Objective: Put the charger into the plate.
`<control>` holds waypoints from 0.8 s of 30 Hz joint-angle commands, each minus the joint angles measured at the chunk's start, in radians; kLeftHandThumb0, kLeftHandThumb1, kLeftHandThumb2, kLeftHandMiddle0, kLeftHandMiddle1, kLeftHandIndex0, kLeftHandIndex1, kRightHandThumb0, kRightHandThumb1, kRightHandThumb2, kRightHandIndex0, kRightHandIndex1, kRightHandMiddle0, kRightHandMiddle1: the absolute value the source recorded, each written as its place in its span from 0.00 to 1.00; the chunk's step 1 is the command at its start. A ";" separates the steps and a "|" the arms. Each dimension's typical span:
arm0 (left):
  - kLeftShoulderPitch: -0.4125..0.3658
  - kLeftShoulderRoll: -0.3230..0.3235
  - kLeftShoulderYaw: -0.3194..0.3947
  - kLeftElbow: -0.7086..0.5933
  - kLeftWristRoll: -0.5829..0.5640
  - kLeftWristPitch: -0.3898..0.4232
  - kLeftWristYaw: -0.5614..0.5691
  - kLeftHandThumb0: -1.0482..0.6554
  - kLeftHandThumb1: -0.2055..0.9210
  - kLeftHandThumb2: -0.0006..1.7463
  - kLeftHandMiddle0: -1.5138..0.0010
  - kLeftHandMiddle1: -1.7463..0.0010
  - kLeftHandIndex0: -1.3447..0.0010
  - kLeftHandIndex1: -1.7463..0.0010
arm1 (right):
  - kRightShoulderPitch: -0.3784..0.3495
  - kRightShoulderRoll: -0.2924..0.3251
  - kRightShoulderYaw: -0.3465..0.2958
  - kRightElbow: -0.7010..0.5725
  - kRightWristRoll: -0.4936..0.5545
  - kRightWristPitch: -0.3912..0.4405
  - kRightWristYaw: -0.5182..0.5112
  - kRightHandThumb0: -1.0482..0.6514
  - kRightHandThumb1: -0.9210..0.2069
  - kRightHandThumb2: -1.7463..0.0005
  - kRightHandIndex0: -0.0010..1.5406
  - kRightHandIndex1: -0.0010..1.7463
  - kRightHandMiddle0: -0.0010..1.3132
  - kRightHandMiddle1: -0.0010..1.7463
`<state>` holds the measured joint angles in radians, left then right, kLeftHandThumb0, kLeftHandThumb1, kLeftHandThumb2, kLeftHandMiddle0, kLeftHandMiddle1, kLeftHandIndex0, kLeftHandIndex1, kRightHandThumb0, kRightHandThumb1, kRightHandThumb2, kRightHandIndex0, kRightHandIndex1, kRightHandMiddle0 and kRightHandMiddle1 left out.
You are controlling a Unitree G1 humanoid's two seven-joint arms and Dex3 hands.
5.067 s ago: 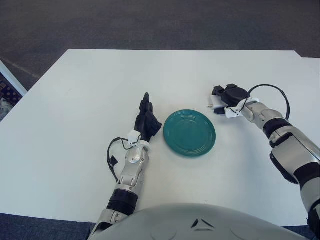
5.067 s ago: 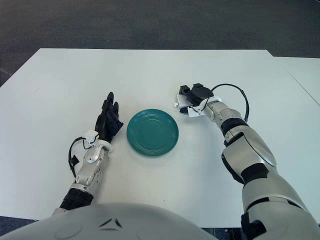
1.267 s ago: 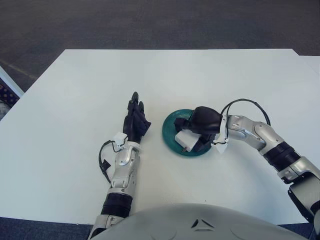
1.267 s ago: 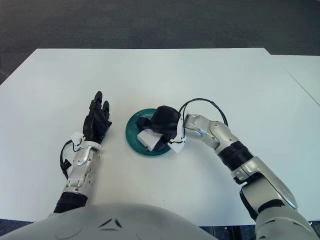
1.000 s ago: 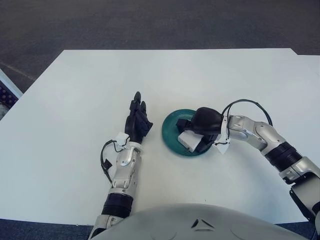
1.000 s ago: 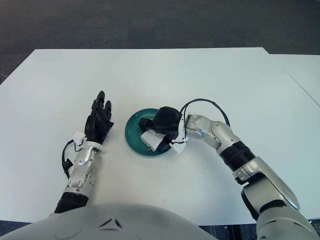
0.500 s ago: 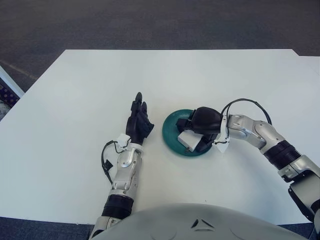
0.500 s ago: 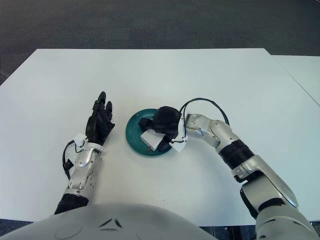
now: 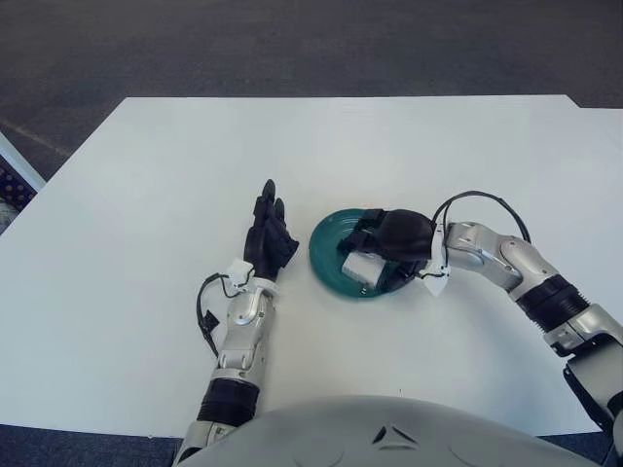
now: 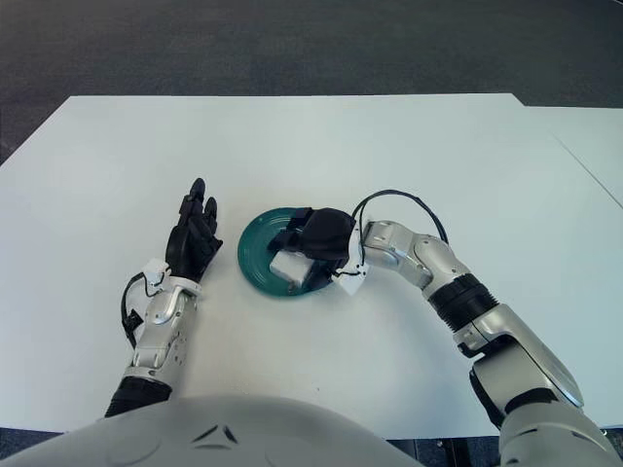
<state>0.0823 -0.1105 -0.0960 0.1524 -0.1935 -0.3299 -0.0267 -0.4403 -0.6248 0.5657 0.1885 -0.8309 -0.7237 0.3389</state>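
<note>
A teal plate (image 9: 329, 255) lies near the middle of the white table. My right hand (image 9: 384, 243) is over the plate's right half, its fingers curled around a white charger (image 9: 358, 266) that rests low over the plate's inside. My left hand (image 9: 267, 236) is left of the plate, fingers straight and together, holding nothing, a short gap from the plate's rim. The same scene shows in the right eye view, with the charger (image 10: 288, 264) on the plate (image 10: 255, 258).
The white table (image 9: 146, 195) spreads wide on all sides of the plate. Dark carpet lies beyond its far edge. A second white table edge (image 9: 608, 117) shows at the far right.
Since five seconds ago my right hand carried the charger from the table at the right onto the plate. In the last half second the plate and hand shifted slightly left; fingers spread a little.
</note>
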 commanded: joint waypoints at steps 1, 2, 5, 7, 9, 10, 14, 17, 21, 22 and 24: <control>-0.010 -0.047 0.014 -0.012 -0.019 0.016 0.011 0.02 1.00 0.62 0.98 0.99 1.00 0.90 | -0.002 -0.003 -0.009 0.006 0.026 -0.013 0.008 0.00 0.00 0.46 0.00 0.00 0.00 0.00; -0.011 -0.048 0.015 -0.012 -0.022 0.018 0.010 0.02 1.00 0.62 0.98 0.99 1.00 0.90 | -0.007 -0.002 -0.010 0.007 0.026 -0.018 0.006 0.00 0.00 0.47 0.00 0.00 0.00 0.00; -0.015 -0.046 0.018 -0.013 -0.028 0.023 0.007 0.02 1.00 0.63 0.98 0.99 1.00 0.90 | -0.021 0.004 -0.010 0.012 0.027 -0.022 0.011 0.00 0.00 0.48 0.00 0.00 0.00 0.00; -0.017 -0.046 0.019 -0.014 -0.029 0.028 0.007 0.02 1.00 0.63 0.98 0.99 1.00 0.90 | -0.030 0.008 -0.010 0.014 0.026 -0.020 0.020 0.00 0.00 0.48 0.00 0.00 0.00 0.00; -0.020 -0.045 0.021 -0.013 -0.030 0.031 0.008 0.02 1.00 0.63 0.98 1.00 1.00 0.90 | -0.037 0.013 -0.009 0.019 0.025 -0.018 0.026 0.00 0.00 0.48 0.00 0.00 0.00 0.00; -0.020 -0.045 0.022 -0.013 -0.030 0.031 0.009 0.02 1.00 0.63 0.98 1.00 1.00 0.90 | -0.040 0.015 -0.009 0.020 0.025 -0.017 0.030 0.00 0.00 0.48 0.00 0.00 0.00 0.00; -0.019 -0.040 0.019 -0.018 -0.024 0.033 0.008 0.02 1.00 0.62 0.98 1.00 1.00 0.90 | -0.050 0.020 -0.014 0.018 0.033 -0.013 0.044 0.00 0.00 0.49 0.00 0.00 0.00 0.00; -0.019 -0.033 0.016 -0.020 -0.020 0.032 0.002 0.01 1.00 0.62 0.98 1.00 1.00 0.90 | -0.056 0.021 -0.019 0.015 0.042 -0.009 0.051 0.00 0.00 0.49 0.00 0.00 0.00 0.00; -0.024 -0.019 0.022 -0.016 -0.025 0.030 -0.015 0.01 1.00 0.63 0.98 1.00 1.00 0.91 | -0.068 0.020 -0.035 0.014 0.057 -0.007 0.049 0.00 0.00 0.49 0.00 0.00 0.00 0.00; -0.026 -0.013 0.024 -0.011 -0.015 0.028 -0.012 0.01 1.00 0.64 0.98 1.00 1.00 0.91 | -0.078 0.017 -0.048 0.014 0.075 -0.008 0.052 0.00 0.00 0.49 0.00 0.00 0.00 0.00; -0.028 -0.005 0.025 -0.005 0.011 0.028 0.000 0.01 1.00 0.64 0.98 1.00 1.00 0.91 | -0.099 0.011 -0.072 0.009 0.114 -0.008 0.063 0.00 0.00 0.48 0.00 0.00 0.00 0.00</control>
<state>0.0769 -0.1094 -0.0773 0.1405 -0.2127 -0.3045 -0.0304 -0.4855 -0.6075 0.5394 0.1999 -0.7765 -0.7343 0.3903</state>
